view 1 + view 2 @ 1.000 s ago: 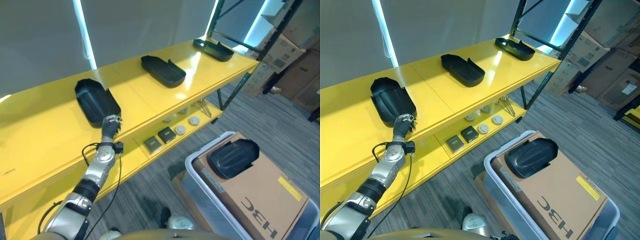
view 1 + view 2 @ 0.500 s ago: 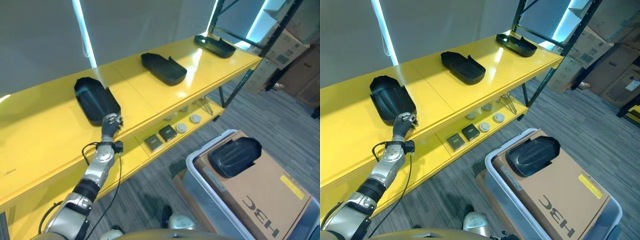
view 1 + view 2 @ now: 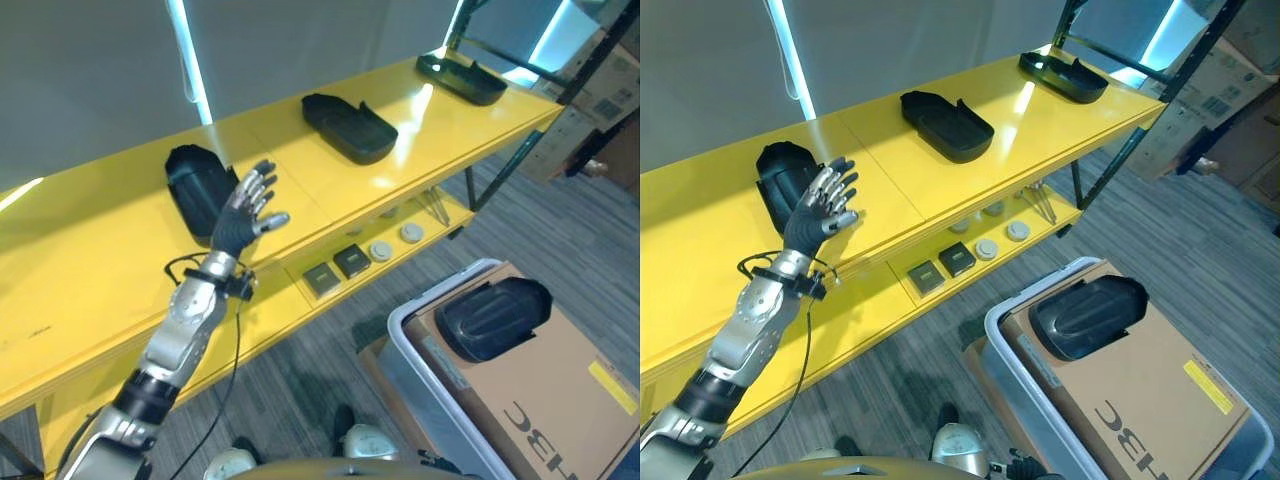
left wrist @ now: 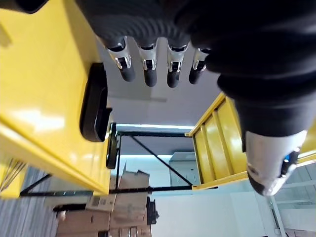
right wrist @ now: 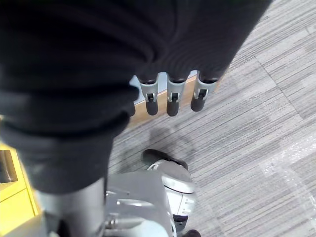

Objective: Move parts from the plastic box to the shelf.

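- Left of centre in the eye views, the left hand is raised in front of the yellow shelf, its fingers spread wide and straight, thumb out to the side. It holds nothing and touches nothing.
- Just behind the hand, on the shelf's top board, lies a black part; the hand overlaps its right edge in the picture but is lifted clear of it.
- Further right along the same board sits a second black part, well apart from the first, and a third at the upper right end by the dark rack post.
- In the left wrist view the fingers show straight in a row with nothing between them and the thumb; past them a black part lies on the yellow board.
- On the lower board, centre of the frame, are two small dark square items and four round pale discs.
- At the lower right, the grey plastic box stands on the carpet; a brown cardboard box lies in it, and on the cardboard rests one more black part.
- In the right wrist view the right hand hangs over the grey carpet, fingers relaxed and holding nothing.
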Controlling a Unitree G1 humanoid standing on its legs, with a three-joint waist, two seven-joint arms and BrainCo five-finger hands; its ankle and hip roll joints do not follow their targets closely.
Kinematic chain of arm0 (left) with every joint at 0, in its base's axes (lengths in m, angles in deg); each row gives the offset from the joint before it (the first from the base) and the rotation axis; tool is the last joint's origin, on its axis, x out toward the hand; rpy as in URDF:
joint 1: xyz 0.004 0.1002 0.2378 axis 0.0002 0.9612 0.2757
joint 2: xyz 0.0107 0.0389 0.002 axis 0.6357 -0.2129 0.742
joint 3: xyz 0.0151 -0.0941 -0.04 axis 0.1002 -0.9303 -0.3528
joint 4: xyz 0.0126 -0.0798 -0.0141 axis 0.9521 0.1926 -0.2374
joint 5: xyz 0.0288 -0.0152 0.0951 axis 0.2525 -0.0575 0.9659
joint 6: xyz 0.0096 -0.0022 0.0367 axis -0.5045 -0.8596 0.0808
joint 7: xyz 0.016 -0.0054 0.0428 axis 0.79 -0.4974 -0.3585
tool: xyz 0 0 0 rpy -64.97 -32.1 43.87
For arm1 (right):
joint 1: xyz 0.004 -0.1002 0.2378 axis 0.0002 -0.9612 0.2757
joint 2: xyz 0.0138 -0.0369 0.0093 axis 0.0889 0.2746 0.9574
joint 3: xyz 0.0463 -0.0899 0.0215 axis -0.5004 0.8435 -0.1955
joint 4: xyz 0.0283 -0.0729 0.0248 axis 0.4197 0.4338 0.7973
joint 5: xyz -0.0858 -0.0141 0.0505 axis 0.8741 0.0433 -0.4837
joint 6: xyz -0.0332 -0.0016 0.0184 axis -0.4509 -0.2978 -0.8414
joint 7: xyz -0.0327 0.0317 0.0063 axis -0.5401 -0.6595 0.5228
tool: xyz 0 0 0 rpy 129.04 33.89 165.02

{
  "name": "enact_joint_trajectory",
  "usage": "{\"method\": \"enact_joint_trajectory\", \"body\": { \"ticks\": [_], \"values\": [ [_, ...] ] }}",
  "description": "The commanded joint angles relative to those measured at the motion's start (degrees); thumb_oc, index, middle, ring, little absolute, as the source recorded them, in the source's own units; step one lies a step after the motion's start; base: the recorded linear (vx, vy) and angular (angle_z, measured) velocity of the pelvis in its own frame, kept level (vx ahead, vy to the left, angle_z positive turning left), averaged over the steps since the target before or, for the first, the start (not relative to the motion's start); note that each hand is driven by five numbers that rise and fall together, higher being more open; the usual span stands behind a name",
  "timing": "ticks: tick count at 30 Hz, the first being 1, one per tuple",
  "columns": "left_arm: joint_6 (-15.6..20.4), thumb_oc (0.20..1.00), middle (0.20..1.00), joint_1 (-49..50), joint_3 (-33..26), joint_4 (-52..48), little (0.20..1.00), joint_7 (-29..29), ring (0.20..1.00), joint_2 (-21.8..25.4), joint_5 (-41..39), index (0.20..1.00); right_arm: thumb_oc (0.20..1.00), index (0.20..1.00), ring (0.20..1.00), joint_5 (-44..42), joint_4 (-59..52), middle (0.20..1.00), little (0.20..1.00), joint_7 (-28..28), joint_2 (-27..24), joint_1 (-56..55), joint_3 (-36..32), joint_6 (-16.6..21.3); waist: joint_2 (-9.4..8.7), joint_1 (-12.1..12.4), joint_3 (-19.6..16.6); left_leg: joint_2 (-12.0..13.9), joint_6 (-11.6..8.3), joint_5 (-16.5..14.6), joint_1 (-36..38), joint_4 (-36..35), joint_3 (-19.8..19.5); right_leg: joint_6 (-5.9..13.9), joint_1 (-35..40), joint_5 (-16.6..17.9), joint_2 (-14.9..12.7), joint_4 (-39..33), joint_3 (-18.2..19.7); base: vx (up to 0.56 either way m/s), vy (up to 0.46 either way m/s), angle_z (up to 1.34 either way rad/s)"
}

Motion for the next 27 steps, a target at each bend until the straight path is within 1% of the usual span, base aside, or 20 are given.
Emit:
{"method": "enact_joint_trajectory", "body": {
  "ticks": [1,2,3,5,7,8,9,10,11,13,14,16,18,19,20,21,22,24,26,27],
  "values": [
    [1.7,1.0,1.0,2.0,-1.6,-3.9,1.0,6.3,1.0,2.1,-6.8,1.0,1.0,1.0,1.0,-4.3,-2.5,1.0,1.0,1.7,-0.8,-1.3,-1.8,2.5,0.38,1.1,-0.4,5.4,-1.87,-0.6,1.2,-0.4,-3.6,7.14,2.0,-2.4,-6.7,1.6,-0.1,0.0,0.018,0.07],
    [1.8,1.0,1.0,4.0,-2.5,-5.1,1.0,7.9,1.0,2.6,-8.4,1.0,1.0,1.0,1.0,-4.8,-4.1,1.0,1.0,1.8,-1.0,-1.7,-2.1,2.3,0.46,1.3,-0.5,5.1,-1.77,-0.7,1.2,-0.5,-4.5,7.03,2.0,-2.6,-6.5,1.6,0.2,0.03,0.017,0.09],
    [1.1,1.0,1.0,7.7,-4.4,-7.2,1.0,11.5,1.0,3.0,-12.8,1.0,1.0,1.0,1.0,-6.9,-7.8,1.0,1.0,3.0,-1.3,-2.3,-2.5,1.9,0.57,1.9,-0.7,4.6,-1.52,-1.2,1.2,-0.4,-6.1,6.71,2.1,-3.2,-6.1,1.9,0.9,0.04,0.014,0.06],
    [1.7,1.0,1.0,10.5,-6.1,-8.8,1.0,13.3,1.0,3.4,-13.1,1.0,1.0,1.0,1.0,-7.7,-10.0,1.0,1.0,3.0,-1.6,-2.4,-3.1,1.6,0.6,2.8,-1.0,3.5,-1.07,-2.0,0.7,0.1,-9.5,6.48,2.2,-3.5,-5.5,1.7,2.4,0.06,0.014,-0.03],
    [2.5,1.0,1.0,12.3,-7.4,-9.9,1.0,14.2,1.0,3.6,-12.9,1.0,1.0,1.0,1.0,-8.0,-11.5,1.0,1.0,2.4,-2.1,-2.3,-3.2,1.3,0.51,3.9,-1.3,1.6,-0.3,-3.1,-0.1,0.8,-13.6,6.42,2.1,-3.5,-5.0,1.2,4.1,0.01,0.011,-0.28],
    [3.4,1.0,1.0,13.1,-8.0,-10.3,1.0,14.4,1.0,3.6,-13.0,1.0,1.0,1.0,1.0,-8.3,-12.3,1.0,1.0,2.7,-2.3,-1.9,-3.0,2.2,0.28,4.9,-1.4,0.1,0.66,-3.2,-1.3,1.4,-16.2,6.01,1.3,-2.6,-4.7,0.6,5.2,-0.05,0.017,-0.84],
    [3.6,1.0,1.0,13.7,-8.9,-11.2,1.0,13.8,1.0,3.5,-13.2,1.0,1.0,1.0,1.0,-8.3,-12.9,1.0,1.0,2.5,-2.7,-1.3,-2.9,2.4,0.2,6.2,-1.2,-2.7,1.72,-4.7,-2.1,2.4,-21.2,6.24,0.8,-2.1,-4.5,0.3,7.2,-0.09,0.033,-1.2],
    [3.5,1.0,1.0,14.4,-10.4,-12.3,1.0,13.4,1.0,3.2,-14.0,1.0,1.0,1.0,1.0,-9.7,-13.3,1.0,1.0,2.5,-3.4,0.4,-2.3,2.7,-0.05,8.1,-1.0,-6.9,3.26,-6.9,-3.4,4.3,-27.8,6.5,-0.1,-1.4,-4.2,0.3,10.4,-0.12,0.049,-1.12],
    [2.0,1.0,1.0,15.2,-12.4,-13.9,1.0,14.1,1.0,2.2,-15.6,1.0,1.0,1.0,1.0,-12.9,-15.0,1.0,1.0,3.8,-3.8,2.4,-2.4,3.1,-0.47,9.8,-0.6,-10.0,4.67,-8.7,-4.1,6.1,-31.9,6.83,-1.2,-0.4,-4.1,0.4,13.2,-0.14,0.046,-1.59],
    [0.1,1.0,1.0,15.4,-13.4,-14.4,1.0,15.1,1.0,1.5,-15.3,1.0,1.0,1.0,1.0,-15.6,-19.7,1.0,1.0,5.5,-3.7,2.0,-4.2,3.3,-0.73,9.3,-0.1,-10.5,5.11,-9.6,-4.0,8.1,-30.1,7.17,-2.3,1.1,-4.4,0.8,14.2,-0.14,0.049,-2.49],
    [-0.5,1.0,1.0,14.9,-13.3,-13.9,1.0,15.2,1.0,1.4,-15.0,1.0,1.0,1.0,1.0,-15.8,-22.1,1.0,1.0,5.9,-3.4,1.1,-5.0,4.7,-0.84,8.7,0.2,-10.7,5.58,-10.3,-4.1,9.4,-29.1,7.57,-2.7,1.9,-4.9,1.0,14.6,-0.15,0.053,-2.06],
    [-0.9,1.0,1.0,13.8,-12.9,-12.8,1.0,14.4,1.0,1.6,-13.6,1.0,1.0,1.0,1.0,-16.9,-27.2,1.0,1.0,6.6,-3.0,-1.4,-6.3,6.8,-0.88,7.5,0.8,-11.3,6.28,-11.3,-3.8,10.4,-28.0,8.77,-3.9,3.6,-5.9,0.2,15.0,-0.16,0.053,-0.69],
    [-0.9,1.0,1.0,13.3,-12.8,-12.1,1.0,14.2,1.0,2.0,-13.7,1.0,1.0,1.0,1.0,-15.9,-31.3,1.0,1.0,6.7,-3.1,-3.1,-7.5,7.2,-0.83,6.7,1.1,-11.6,6.71,-11.8,-3.2,10.2,-26.8,9.39,-4.9,4.6,-6.8,-0.5,14.8,-0.12,0.045,-0.15],
    [-1.2,1.0,1.0,13.5,-13.0,-11.9,1.0,14.3,1.0,2.3,-14.1,1.0,1.0,1.0,1.0,-15.8,-35.1,1.0,1.0,6.4,-3.6,-4.4,-8.6,6.9,-0.8,6.2,1.4,-11.8,6.92,-12.2,-2.6,10.3,-25.5,9.66,-5.7,5.8,-7.6,-0.5,13.6,-0.14,0.057,-0.77],
    [-0.7,1.0,1.0,14.6,-13.8,-12.2,1.0,12.9,1.0,2.4,-13.7,1.0,1.0,1.0,1.0,-16.1,-40.8,1.0,1.0,6.1,-4.6,-5.4,-10.3,6.5,-0.61,6.6,2.1,-11.8,7.06,-12.5,-0.2,9.2,-20.1,10.31,-6.3,8.7,-10.2,-0.5,6.2,-0.17,0.048,-1.35],
    [-0.7,1.0,1.0,15.4,-14.1,-12.7,1.0,12.6,1.0,2.4,-14.3,1.0,1.0,1.0,1.0,-18.4,-43.9,1.0,1.0,7.2,-5.2,-4.6,-10.7,6.5,0.17,7.6,2.1,-11.3,6.95,-13.5,1.4,7.9,-16.7,10.57,-7.0,10.1,-11.4,0.9,0.5,-0.18,0.026,-2.09],
    [-0.7,1.0,1.0,15.3,-14.1,-12.8,1.0,12.2,1.0,2.3,-14.3,1.0,1.0,1.0,1.0,-18.6,-45.0,1.0,1.0,8.2,-5.0,-3.7,-10.6,7.0,0.32,7.9,2.0,-11.2,7.42,-13.7,1.7,7.5,-14.9,10.57,-7.7,10.4,-12.6,2.6,-1.6,-0.12,-0.006,-2.07],
    [-0.7,1.0,1.0,14.9,-13.7,-12.7,1.0,11.6,1.0,2.3,-14.2,1.0,1.0,1.0,1.0,-18.4,-47.0,1.0,1.0,10.1,-5.3,-1.9,-10.9,7.1,0.63,7.9,1.8,-11.1,8.56,-14.0,1.8,7.2,-12.8,10.54,-7.8,10.1,-14.3,6.3,-3.3,-0.1,-0.023,-1.51],
    [-0.4,1.0,1.0,13.9,-13.0,-12.2,1.0,10.8,1.0,2.3,-13.3,1.0,1.0,1.0,1.0,-18.9,-50.1,1.0,1.0,12.3,-5.4,0.2,-11.4,6.1,1.14,7.6,1.5,-10.6,10.14,-14.8,1.2,8.1,-11.3,9.99,-7.7,8.6,-15.4,10.6,-2.8,-0.05,-0.112,-0.77],
    [-0.4,1.0,1.0,13.9,-12.9,-12.0,1.0,10.4,1.0,2.4,-13.4,1.0,1.0,1.0,1.0,-18.0,-51.0,1.0,1.0,12.8,-5.3,0.9,-11.6,6.0,1.27,7.5,1.2,-10.4,10.63,-15.1,1.0,8.4,-10.6,9.8,-7.4,8.1,-15.7,11.2,-2.8,0.02,-0.164,-0.67]
  ]
}}
